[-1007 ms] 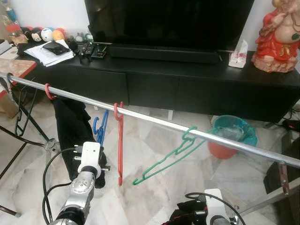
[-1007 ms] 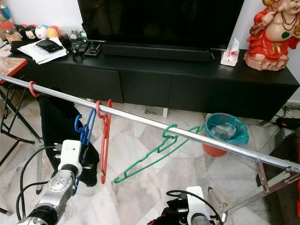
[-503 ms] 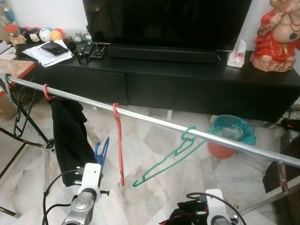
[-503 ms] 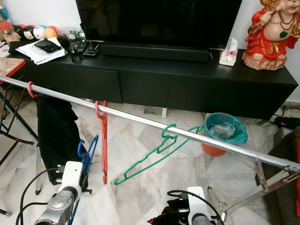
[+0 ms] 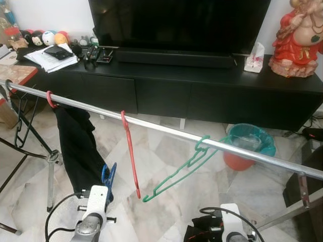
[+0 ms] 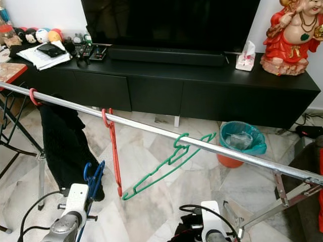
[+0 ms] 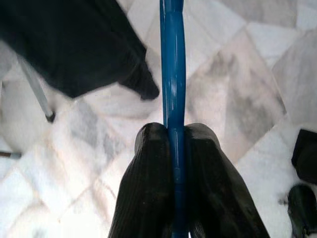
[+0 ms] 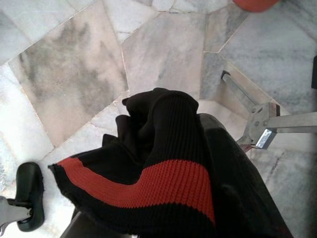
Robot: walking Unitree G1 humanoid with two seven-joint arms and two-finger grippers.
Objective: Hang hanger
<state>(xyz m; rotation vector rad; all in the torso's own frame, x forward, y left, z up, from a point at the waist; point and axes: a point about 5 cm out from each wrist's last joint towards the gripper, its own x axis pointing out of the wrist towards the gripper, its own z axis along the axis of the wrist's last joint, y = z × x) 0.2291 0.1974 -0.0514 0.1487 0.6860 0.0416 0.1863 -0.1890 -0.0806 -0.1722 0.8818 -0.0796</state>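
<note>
A silver rail [image 5: 166, 130] runs across in front of me, sloping down to the right. A red hanger [image 5: 130, 154] and a green hanger [image 5: 181, 169] hang on it, the green one tilted. At the left a black garment [image 5: 78, 146] hangs from a red hook [image 5: 50, 99]. My left gripper [image 7: 173, 133] is shut on a blue hanger [image 5: 107, 177], low at the bottom left, well below the rail. My right gripper [image 8: 190, 148] sits low at the bottom middle, shut on a black knit garment with a red stripe [image 8: 148, 183] that covers its fingers.
Behind the rail stand a black TV console [image 5: 202, 85] and a TV [image 5: 176, 22]. An orange bin with a teal liner [image 5: 250, 145] sits on the marble floor. The rack's leg [image 5: 303, 189] is at the right; black folding-table legs [image 5: 22, 126] are at the left.
My left arm has moved a little lower, taking the blue hanger down with it. The red hanger's lower end has swung to the right.
</note>
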